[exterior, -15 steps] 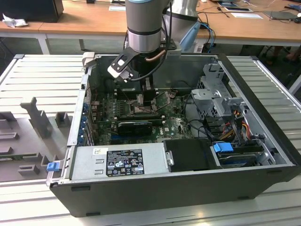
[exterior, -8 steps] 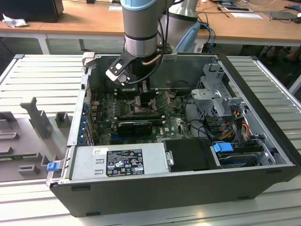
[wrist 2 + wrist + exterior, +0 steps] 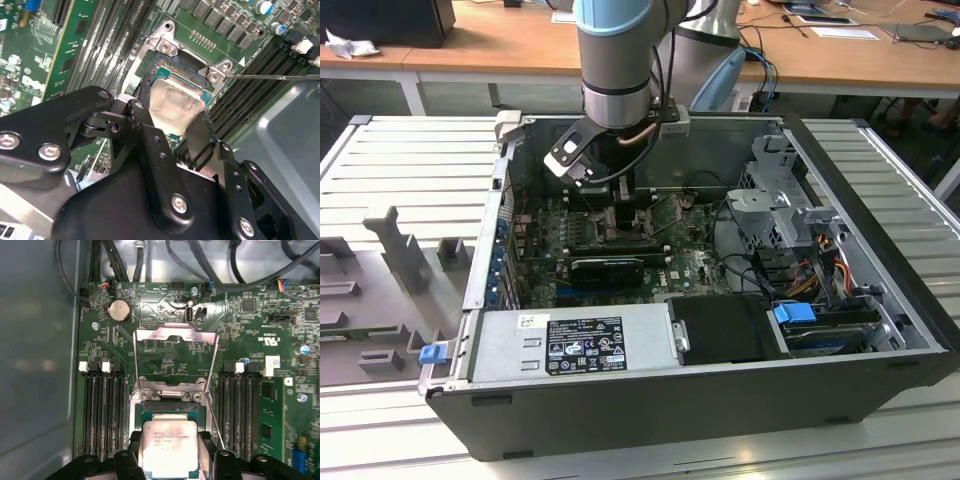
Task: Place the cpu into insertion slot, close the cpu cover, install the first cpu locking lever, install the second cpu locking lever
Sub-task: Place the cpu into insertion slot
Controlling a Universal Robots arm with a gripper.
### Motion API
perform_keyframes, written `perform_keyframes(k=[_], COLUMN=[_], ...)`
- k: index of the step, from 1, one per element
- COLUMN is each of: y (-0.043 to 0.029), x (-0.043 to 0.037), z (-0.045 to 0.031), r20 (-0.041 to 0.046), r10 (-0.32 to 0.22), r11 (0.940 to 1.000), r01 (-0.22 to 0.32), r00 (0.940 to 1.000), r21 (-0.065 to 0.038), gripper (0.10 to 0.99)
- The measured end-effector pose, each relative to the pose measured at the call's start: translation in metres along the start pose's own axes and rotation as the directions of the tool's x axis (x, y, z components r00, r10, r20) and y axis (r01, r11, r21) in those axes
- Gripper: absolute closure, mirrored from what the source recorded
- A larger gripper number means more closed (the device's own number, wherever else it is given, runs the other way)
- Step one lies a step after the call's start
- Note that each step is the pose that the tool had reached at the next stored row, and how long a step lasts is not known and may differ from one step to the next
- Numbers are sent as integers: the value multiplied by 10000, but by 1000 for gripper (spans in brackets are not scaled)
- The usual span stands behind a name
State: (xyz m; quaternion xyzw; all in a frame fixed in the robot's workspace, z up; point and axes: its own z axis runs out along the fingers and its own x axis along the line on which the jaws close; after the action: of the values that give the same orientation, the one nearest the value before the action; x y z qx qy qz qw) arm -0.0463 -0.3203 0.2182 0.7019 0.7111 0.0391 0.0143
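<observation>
The cpu (image 3: 167, 450) (image 3: 176, 100) is a pale silver square chip held between my two black fingers (image 3: 133, 441) (image 3: 143, 125). My gripper (image 3: 169, 440) (image 3: 172, 117) is shut on the chip's two opposite edges, just over the insertion slot (image 3: 172, 408) (image 3: 161, 75), whose dark frame shows past the chip's far edge. I cannot tell whether the chip touches the slot. The cpu cover (image 3: 175, 333) is swung up and open beyond the slot. In the exterior view the arm reaches down into the open computer case, with my gripper (image 3: 620, 200) low over the motherboard.
A thin locking lever (image 3: 280, 76) (image 3: 215, 425) stands free beside the socket. Memory slots (image 3: 102, 410) (image 3: 242, 410) flank it. A long black card (image 3: 607, 268), the power supply (image 3: 570, 345), a drive cage (image 3: 780, 205) and cables crowd the case. Grey case walls (image 3: 35, 365) lie close by.
</observation>
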Motion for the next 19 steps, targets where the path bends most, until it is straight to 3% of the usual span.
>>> perform_keyframes(k=[4, 19], y=[0, 5], x=[-3, -6], z=[90, 158], r20=[13, 32], r10=[171, 405], r11=[9999, 9992], r01=[-171, -405], r00=[9999, 9992], r21=[-7, -15], gripper=[561, 561])
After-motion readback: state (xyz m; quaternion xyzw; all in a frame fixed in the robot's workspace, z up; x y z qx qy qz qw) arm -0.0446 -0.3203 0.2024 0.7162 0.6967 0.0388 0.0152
